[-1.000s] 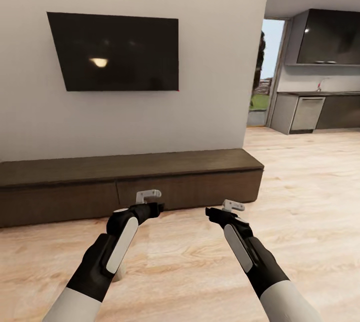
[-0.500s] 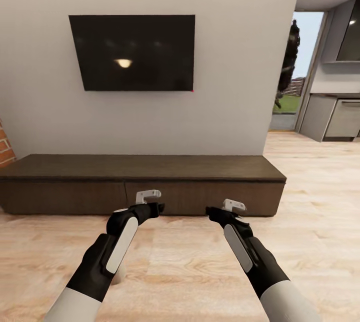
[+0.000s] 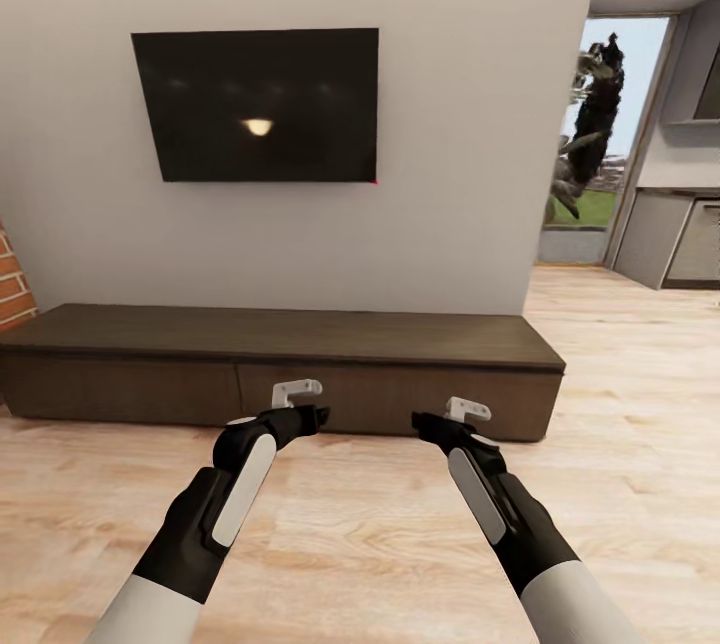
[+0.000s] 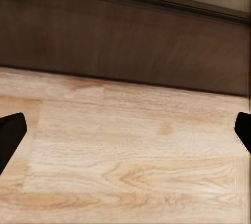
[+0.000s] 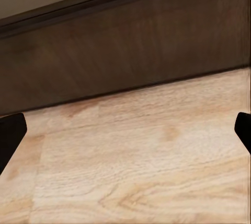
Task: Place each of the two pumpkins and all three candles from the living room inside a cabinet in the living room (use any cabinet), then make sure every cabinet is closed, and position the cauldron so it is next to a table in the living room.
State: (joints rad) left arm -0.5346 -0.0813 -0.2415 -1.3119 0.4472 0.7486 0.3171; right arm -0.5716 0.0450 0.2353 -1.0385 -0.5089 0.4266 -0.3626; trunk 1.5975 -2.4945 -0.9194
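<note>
The long, low dark-brown cabinet (image 3: 280, 364) runs along the white wall ahead of me, all its drawer fronts closed. Both arms are held out low over the wooden floor in front of it. My left gripper (image 3: 305, 406) and right gripper (image 3: 430, 419) point toward the cabinet's front. In the left wrist view the fingertips (image 4: 10, 130) stand far apart at the picture's edges, with the cabinet front (image 4: 125, 46) beyond and nothing between them. The right wrist view shows the same: wide-spread fingertips (image 5: 10, 130) and the cabinet front (image 5: 130, 62). Pumpkins, candles, cauldron and table are out of view.
A black TV (image 3: 260, 104) hangs on the wall above the cabinet. A brick wall edge (image 3: 12, 284) shows at far left. At right an opening leads to a glass door (image 3: 590, 144) and grey kitchen units (image 3: 690, 244).
The camera has turned, so the cabinet and TV shifted in the picture, first right, then slightly left. The arms keep the same pose relative to me.
</note>
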